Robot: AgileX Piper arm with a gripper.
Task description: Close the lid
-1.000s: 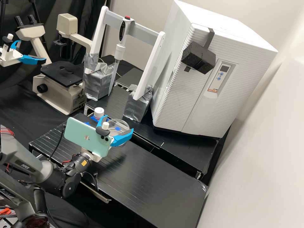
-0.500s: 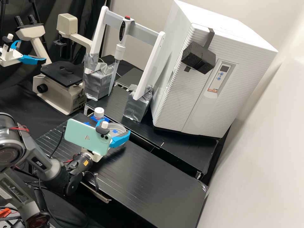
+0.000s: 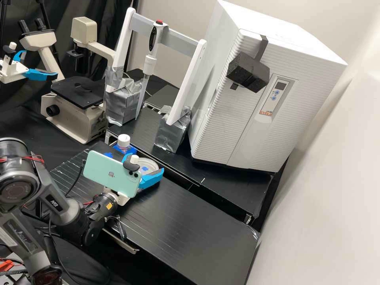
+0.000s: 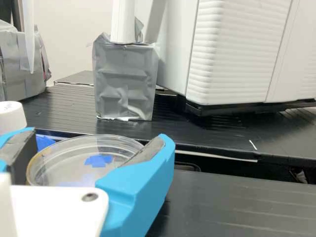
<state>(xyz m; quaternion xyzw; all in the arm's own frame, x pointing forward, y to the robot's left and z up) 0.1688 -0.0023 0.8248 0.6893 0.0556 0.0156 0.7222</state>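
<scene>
In your high view: one beige inverted microscope [image 3: 75,113], twin eyepieces [image 3: 32,27], black stage [image 3: 77,92], set against a black curtain [image 3: 107,31]. Beside it, one white stand [image 3: 189,79], grey crossbar [image 3: 179,40], legs in two silver-taped blocks [image 3: 171,132]. One red-topped pipette [image 3: 150,61], held at the crossbar, tip down. Next along to your right, one white ribbed incubator [image 3: 245,134], with control panel [image 3: 274,95]; one black block [image 3: 248,74] on its front. Nearer you, one white-capped bottle [image 3: 124,141] by something blue [image 3: 131,150]. One black table [image 3: 198,233], its top lined.
</scene>
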